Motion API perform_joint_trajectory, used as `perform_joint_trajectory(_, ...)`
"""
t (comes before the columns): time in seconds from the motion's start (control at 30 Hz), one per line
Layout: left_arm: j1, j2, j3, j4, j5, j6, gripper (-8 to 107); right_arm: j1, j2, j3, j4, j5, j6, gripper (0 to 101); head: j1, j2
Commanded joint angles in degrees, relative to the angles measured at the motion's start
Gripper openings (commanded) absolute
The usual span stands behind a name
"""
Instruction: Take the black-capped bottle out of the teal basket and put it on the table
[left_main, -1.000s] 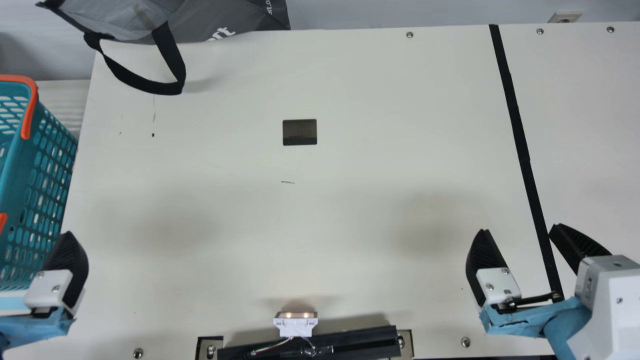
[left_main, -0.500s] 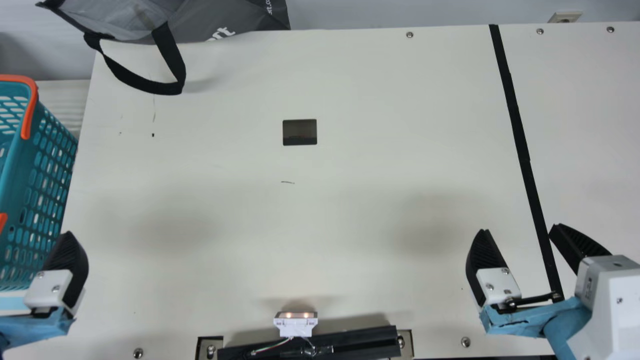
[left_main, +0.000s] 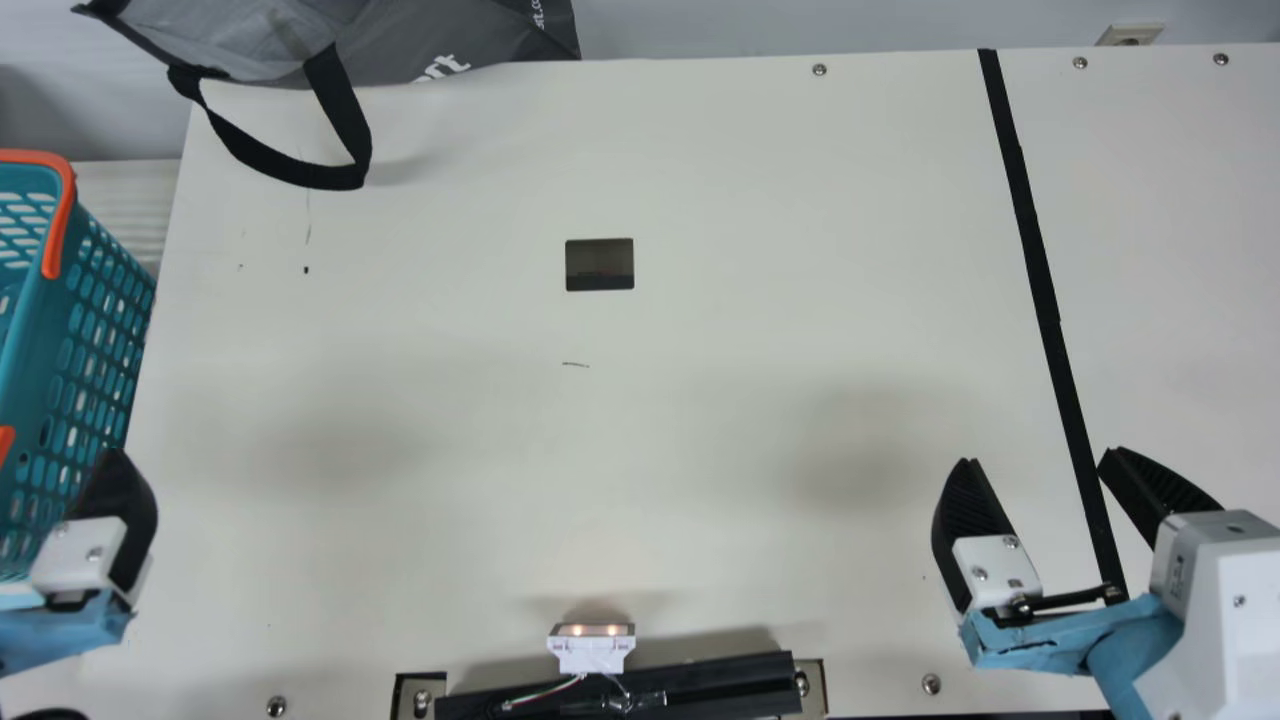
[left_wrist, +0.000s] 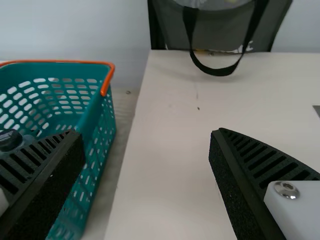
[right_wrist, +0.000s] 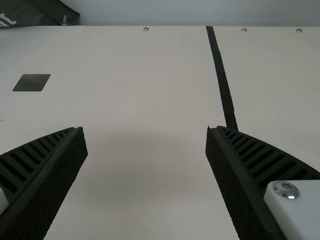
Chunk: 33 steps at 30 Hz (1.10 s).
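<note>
The teal basket (left_main: 70, 370) with orange handles stands at the far left, beside the table (left_main: 700, 420). In the main view one finger of my left gripper (left_main: 112, 515) overlaps the basket's near right corner. From its wrist, the left gripper (left_wrist: 146, 133) is open and empty, and the basket (left_wrist: 95, 125) lies partly behind one finger. Inside it a dark round cap (left_wrist: 10, 140) shows, the bottle's body mostly hidden by that finger. My right gripper (left_main: 1039, 458) is open over the table's near right; in its wrist view the gripper (right_wrist: 145, 130) holds nothing.
A grey bag (left_main: 440, 45) with a black strap (left_main: 285, 165) lies at the table's back left. A rectangular dark opening (left_main: 600, 265) is in the tabletop. Black tape (left_main: 1035, 250) runs down the right side, and a black bar (left_main: 700, 690) sits at the front edge.
My left gripper has shifted slightly to the left and farther from the table's front edge. The right gripper and the basket have stayed in place.
</note>
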Motion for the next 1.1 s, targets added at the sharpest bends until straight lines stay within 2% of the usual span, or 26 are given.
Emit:
perform_joint_trajectory(0.0, 1.22, 2.15, -0.34, 1.69, -1.95, -0.86, 107, 0.0, 0.0, 0.0, 0.0, 0.0, 0.0, 91, -0.21, 0.47)
perform_joint_trajectory(0.27, 7.4, 10.9, -2.4, 6.24, -9.09, -4.66, 107, 0.0, 0.0, 0.0, 0.0, 0.0, 0.0, 91, -0.21, 0.47)
perform_joint_trajectory(0.47, 13.85, 18.49, -4.02, 5.45, -14.53, -4.65, 107, 0.0, 0.0, 0.0, 0.0, 0.0, 0.0, 91, -0.21, 0.47)
perform_joint_trajectory(0.77, 22.45, 30.89, -7.44, -3.48, -22.05, 1.82, 107, 0.0, 0.0, 0.0, -0.06, 0.0, 0.0, 91, -0.21, 0.47)
perform_joint_trajectory(1.07, 28.08, 40.38, -12.82, -15.34, -24.31, 11.65, 107, 0.0, 0.0, 0.0, -0.06, 0.0, 0.0, 91, -0.21, 0.47)
